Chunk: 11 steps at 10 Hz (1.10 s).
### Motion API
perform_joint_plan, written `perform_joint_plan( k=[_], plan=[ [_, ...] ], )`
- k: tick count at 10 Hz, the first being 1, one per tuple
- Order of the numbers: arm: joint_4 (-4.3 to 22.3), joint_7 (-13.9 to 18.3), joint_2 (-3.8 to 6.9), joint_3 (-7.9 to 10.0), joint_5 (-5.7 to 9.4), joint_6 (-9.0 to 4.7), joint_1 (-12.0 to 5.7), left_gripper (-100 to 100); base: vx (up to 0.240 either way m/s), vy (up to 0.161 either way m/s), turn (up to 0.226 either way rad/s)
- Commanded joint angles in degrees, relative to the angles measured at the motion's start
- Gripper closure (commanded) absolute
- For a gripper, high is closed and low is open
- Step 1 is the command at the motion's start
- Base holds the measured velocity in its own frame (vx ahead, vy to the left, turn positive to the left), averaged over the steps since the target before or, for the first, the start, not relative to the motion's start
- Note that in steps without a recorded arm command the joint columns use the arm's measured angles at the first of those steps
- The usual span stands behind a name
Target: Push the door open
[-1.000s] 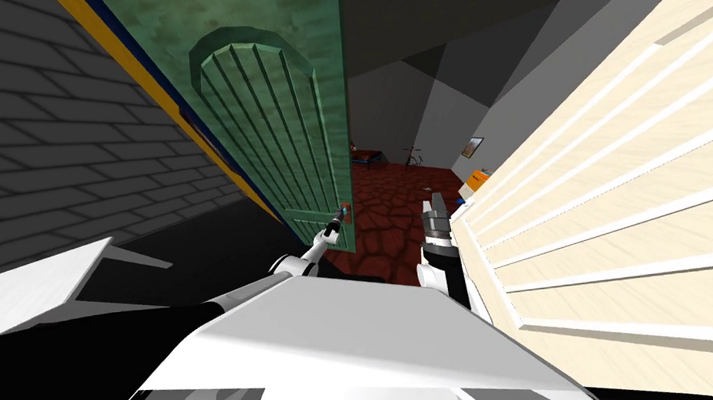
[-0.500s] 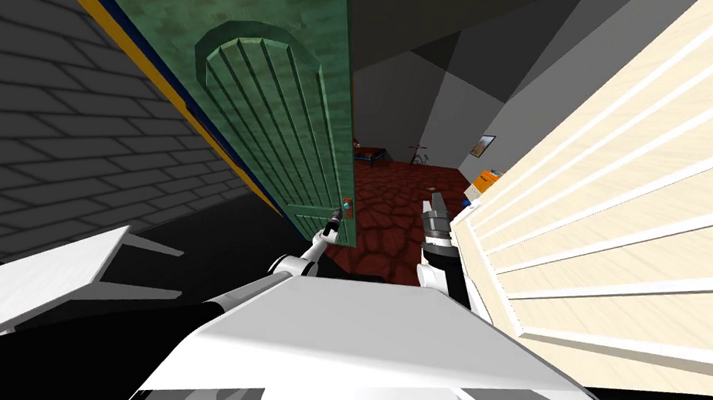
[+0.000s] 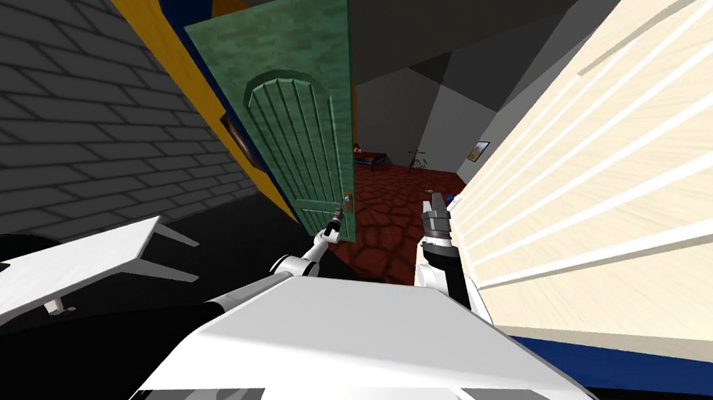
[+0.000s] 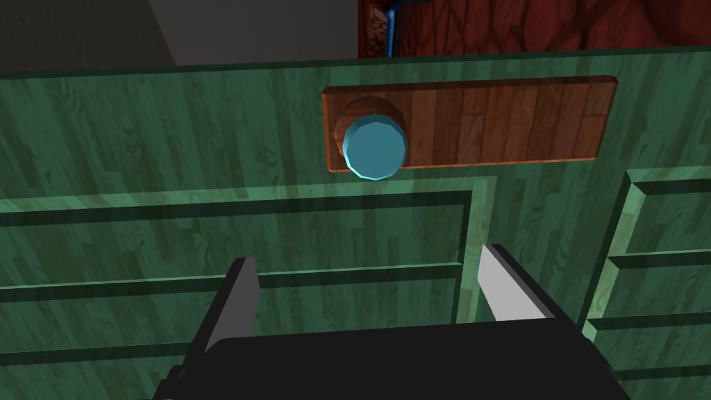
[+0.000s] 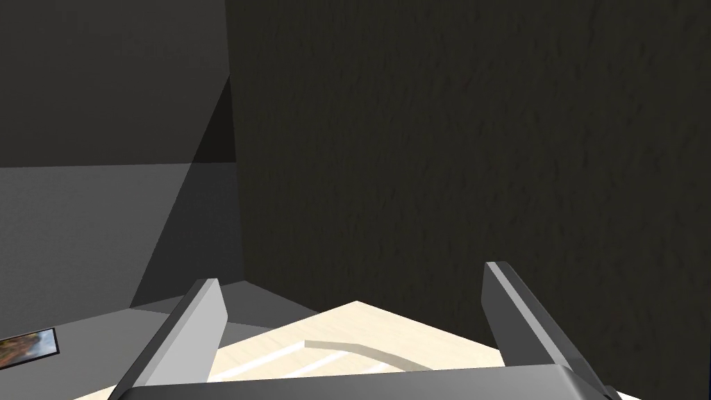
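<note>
In the head view, one green door (image 3: 305,143) stood ajar at upper centre. Our left gripper (image 3: 336,214) hung near its lower edge, and our right gripper (image 3: 434,204) was further right. In the left wrist view, our two fingers (image 4: 243,292) were spread apart, facing the door's one blue knob (image 4: 373,146) on one brown plate (image 4: 486,121). In the right wrist view, two fingers (image 5: 201,319) were likewise spread.

The door (image 3: 297,143) is mottled green, its knob (image 4: 373,147) teal on a brown plate (image 4: 500,121), the floor (image 3: 394,211) red-cobbled.
</note>
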Motion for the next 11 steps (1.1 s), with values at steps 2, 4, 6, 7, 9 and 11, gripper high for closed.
perform_joint_plan(
  k=[2, 4, 6, 7, 9, 11],
  plan=[
    [0.0, -0.1, 0.44, 0.2, 0.05, -0.42, 0.16, -100, 0.146, -0.02, -0.028],
    [0.1, -0.2, 0.64, 0.4, 0.09, -0.83, 0.31, -100, 0.22, -0.036, -0.017],
    [0.1, -0.4, 0.63, 0.65, 0.15, -1.35, 0.5, -100, 0.226, -0.016, -0.028],
    [0.2, -0.4, 0.56, 0.73, 0.17, -1.53, 0.57, -100, 0.21, 0.001, -0.028],
    [0.2, -0.5, 0.5, 0.77, 0.18, -1.58, 0.59, -100, 0.138, -0.025, -0.012],
    [0.2, -0.5, 0.5, 0.77, 0.18, -1.58, 0.59, 100, -0.02, 0.006, -0.001]
  ],
)
